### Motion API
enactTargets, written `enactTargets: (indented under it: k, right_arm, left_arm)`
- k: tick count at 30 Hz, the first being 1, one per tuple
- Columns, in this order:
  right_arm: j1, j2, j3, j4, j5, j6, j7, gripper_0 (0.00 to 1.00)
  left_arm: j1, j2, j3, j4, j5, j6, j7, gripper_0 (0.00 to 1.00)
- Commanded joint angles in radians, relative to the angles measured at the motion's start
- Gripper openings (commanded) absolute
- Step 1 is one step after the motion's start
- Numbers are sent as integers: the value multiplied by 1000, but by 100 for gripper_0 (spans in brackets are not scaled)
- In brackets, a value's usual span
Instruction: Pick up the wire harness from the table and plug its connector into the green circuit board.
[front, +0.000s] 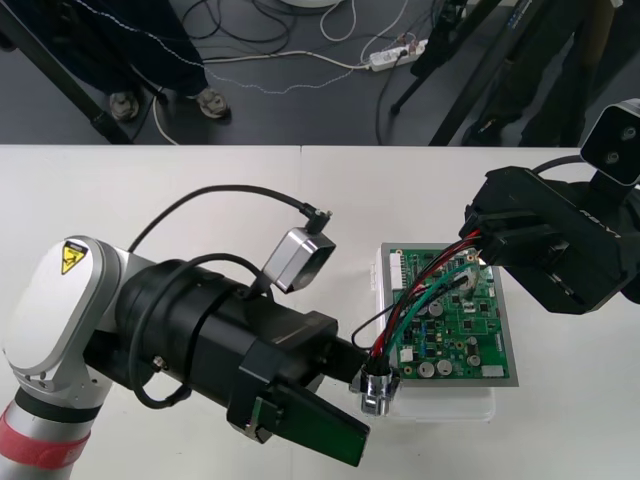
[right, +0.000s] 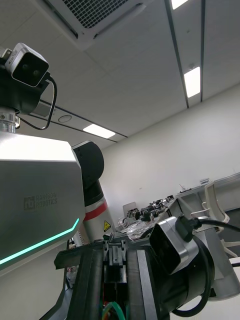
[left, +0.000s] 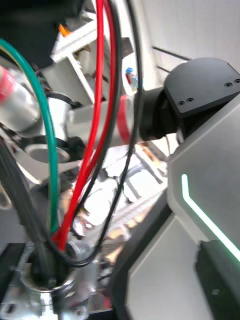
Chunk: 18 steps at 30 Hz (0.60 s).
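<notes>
Plug end of the wire harness (front: 425, 290) is clamped in the right gripper (front: 480, 245) over the green circuit board (front: 470, 335), plug itself hidden. The left gripper (front: 365, 380) is open beside the socket (front: 378, 392) at the board's near-left corner. The wires look slack, but a tug by the right arm could slip the plug or drag the board.

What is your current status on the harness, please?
Left gripper open beside wire harness socket end. Right gripper holds plug end over green circuit board. Plug hidden, seating unconfirmed.
</notes>
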Motion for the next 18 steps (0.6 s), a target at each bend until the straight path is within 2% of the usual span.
enactTargets:
  k: [1, 11, 18]
  right_arm:
    - [3, -28, 10, -32, -17, -5, -3, 0]
    - [44, -54, -9, -31, -16, -5, 3, 0]
    - [150, -75, -9, -86, -13, -5, -2, 0]
  left_arm:
    - [-29, -17, 116, -111, -71, -23, -85, 100]
    - [-30, 58, 257, -169, -151, 68, -90, 100]
    - [-30, 166, 300, -180, -145, 229, -113, 100]
